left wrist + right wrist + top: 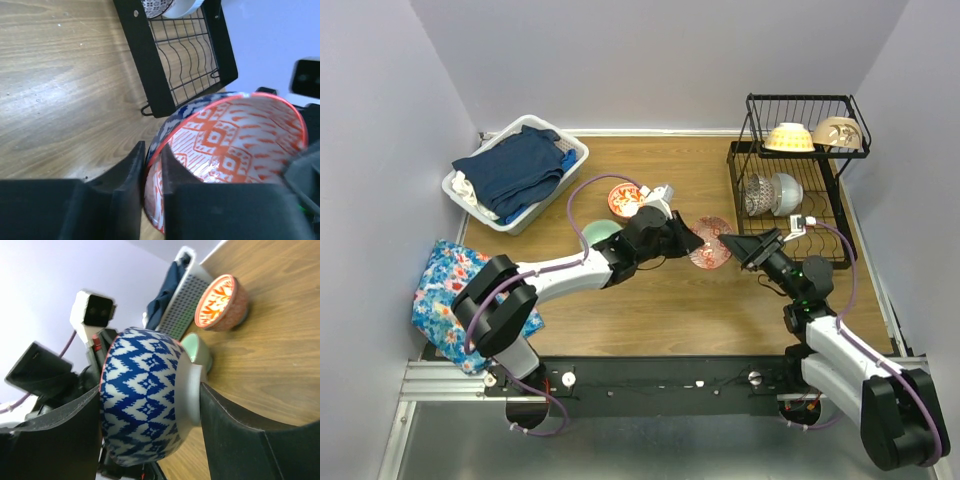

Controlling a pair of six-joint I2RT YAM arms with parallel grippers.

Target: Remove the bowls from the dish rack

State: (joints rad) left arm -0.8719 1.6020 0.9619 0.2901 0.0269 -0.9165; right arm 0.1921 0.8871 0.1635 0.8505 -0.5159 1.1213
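Observation:
A bowl (710, 256), blue and white outside and orange-patterned inside, hangs tilted above the table centre, held by both grippers. My left gripper (688, 240) is shut on its rim (152, 165), one finger inside and one outside the bowl (235, 140). My right gripper (745, 248) spans the same bowl (145, 405) from rim to foot (149, 390). The black dish rack (840, 215) stands at the right with a cream-yellow bowl (789, 137) and a beige bowl (837, 132) on top, and a dark patterned bowl (757, 194) and a white bowl (786, 192) below.
A red-orange floral bowl (625, 200) and a mint green bowl (602, 233) sit on the table left of centre. A white laundry basket (454, 187) with dark clothes stands at the back left. A floral cloth (445, 295) lies at the front left.

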